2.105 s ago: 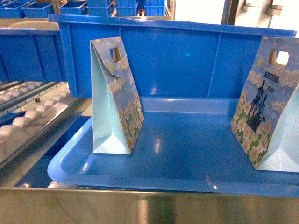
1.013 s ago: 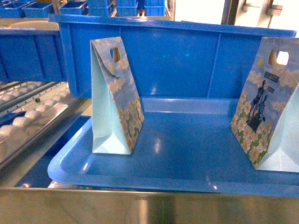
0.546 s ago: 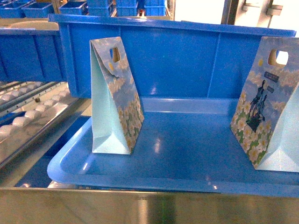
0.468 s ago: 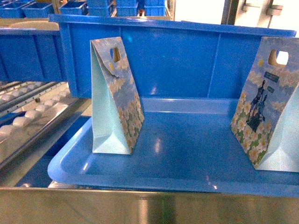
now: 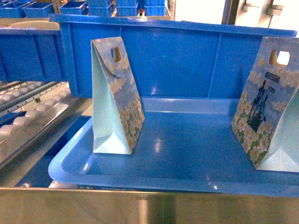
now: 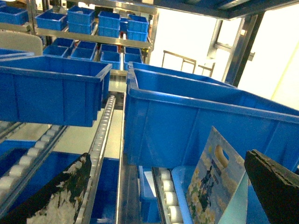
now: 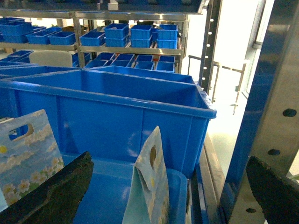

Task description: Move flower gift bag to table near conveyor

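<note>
Two flower gift bags stand upright in the blue tray (image 5: 154, 175): left bag (image 5: 114, 100), right bag (image 5: 266, 105). Both grippers, left gripper (image 6: 163, 196) and right gripper (image 7: 168, 196), hang back with jaws spread, each facing a bag ahead; neither looks clearly nearer.

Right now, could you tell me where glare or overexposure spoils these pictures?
Head view: small bright glints on the blue tray, a blown-out patch at top right. Left wrist view: the window area at upper right is washed out white, and the claw fingers are dark and near. Right wrist view: the doorway right of the big blue bin is overexposed.
</note>
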Controlling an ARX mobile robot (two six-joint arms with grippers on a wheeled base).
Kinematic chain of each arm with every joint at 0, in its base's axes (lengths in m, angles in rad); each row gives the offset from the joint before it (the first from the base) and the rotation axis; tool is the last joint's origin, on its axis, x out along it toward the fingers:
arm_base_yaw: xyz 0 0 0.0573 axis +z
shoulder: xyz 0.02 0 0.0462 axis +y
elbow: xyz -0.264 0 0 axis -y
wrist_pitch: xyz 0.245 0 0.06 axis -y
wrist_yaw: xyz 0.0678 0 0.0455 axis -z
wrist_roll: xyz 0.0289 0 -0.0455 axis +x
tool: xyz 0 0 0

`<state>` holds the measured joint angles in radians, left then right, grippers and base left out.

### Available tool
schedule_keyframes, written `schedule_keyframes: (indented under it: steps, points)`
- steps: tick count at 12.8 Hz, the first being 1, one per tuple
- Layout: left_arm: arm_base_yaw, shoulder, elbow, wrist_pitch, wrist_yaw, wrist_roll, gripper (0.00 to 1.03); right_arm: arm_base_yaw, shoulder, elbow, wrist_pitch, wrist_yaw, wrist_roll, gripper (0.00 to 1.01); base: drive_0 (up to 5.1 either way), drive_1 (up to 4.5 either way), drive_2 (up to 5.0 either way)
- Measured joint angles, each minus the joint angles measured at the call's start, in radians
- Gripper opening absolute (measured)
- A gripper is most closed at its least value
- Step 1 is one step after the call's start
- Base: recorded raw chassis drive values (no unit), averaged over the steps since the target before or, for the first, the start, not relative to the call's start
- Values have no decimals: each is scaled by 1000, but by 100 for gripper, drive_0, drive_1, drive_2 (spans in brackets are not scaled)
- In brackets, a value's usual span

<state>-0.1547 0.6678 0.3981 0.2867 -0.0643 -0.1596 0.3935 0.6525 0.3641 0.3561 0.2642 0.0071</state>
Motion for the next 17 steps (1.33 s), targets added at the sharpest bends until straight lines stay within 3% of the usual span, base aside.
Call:
schedule_keyframes:
  steps: [5, 9, 17]
  points:
    - [0, 10, 0, -6, -3, -17, 98, 9, 110, 5, 31, -6, -24, 98, 0, 0, 0]
    - [0, 10, 0, -6, -3, -17, 98, 84, 228, 75, 20, 23, -26, 98, 0, 0, 0]
    - [0, 10, 0, -5, -3, -17, 98, 55, 352, 151, 19, 2, -22, 98, 0, 0, 0]
